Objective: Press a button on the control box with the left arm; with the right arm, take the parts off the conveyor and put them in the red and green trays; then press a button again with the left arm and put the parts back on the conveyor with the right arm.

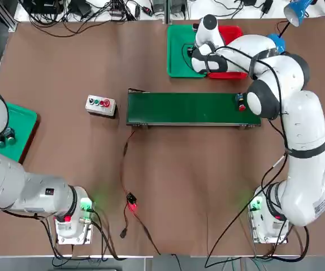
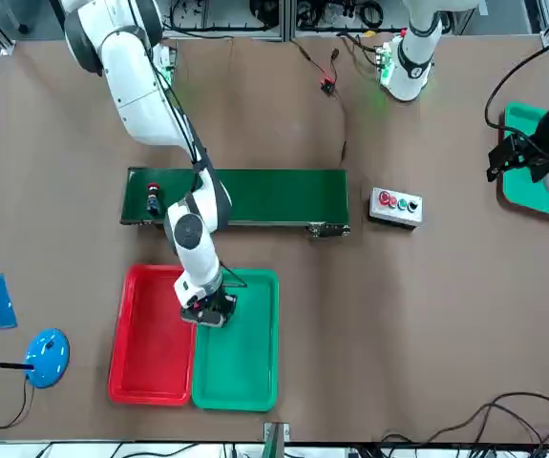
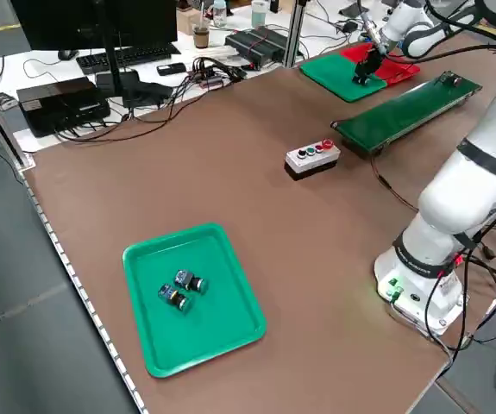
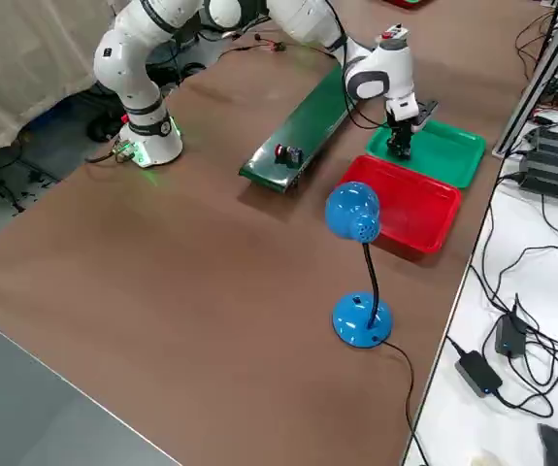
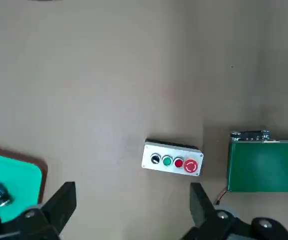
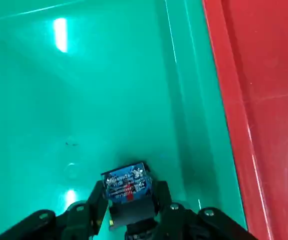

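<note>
My right gripper [image 6: 126, 210] is low inside the green tray [image 1: 179, 51], close to the wall it shares with the red tray [image 1: 233, 34]. It is shut on a small dark part [image 6: 127, 187] with a blue label; the part's cap is hidden. The red-capped part [image 1: 241, 104] lies at the right end of the dark-green conveyor [image 1: 190, 108]. The grey control box [image 1: 100, 105] sits just off the belt's left end. My left gripper [image 5: 132, 205] hangs open and empty above the table's left side, well above the control box [image 5: 172, 160].
A lone green tray [image 3: 222, 328] at the far left holds two small pieces [image 3: 181, 289]. A blue desk lamp [image 4: 356, 218] stands beyond the red tray [image 4: 405, 209]. A thin cable with a red connector [image 1: 131, 203] runs from the conveyor toward the near edge.
</note>
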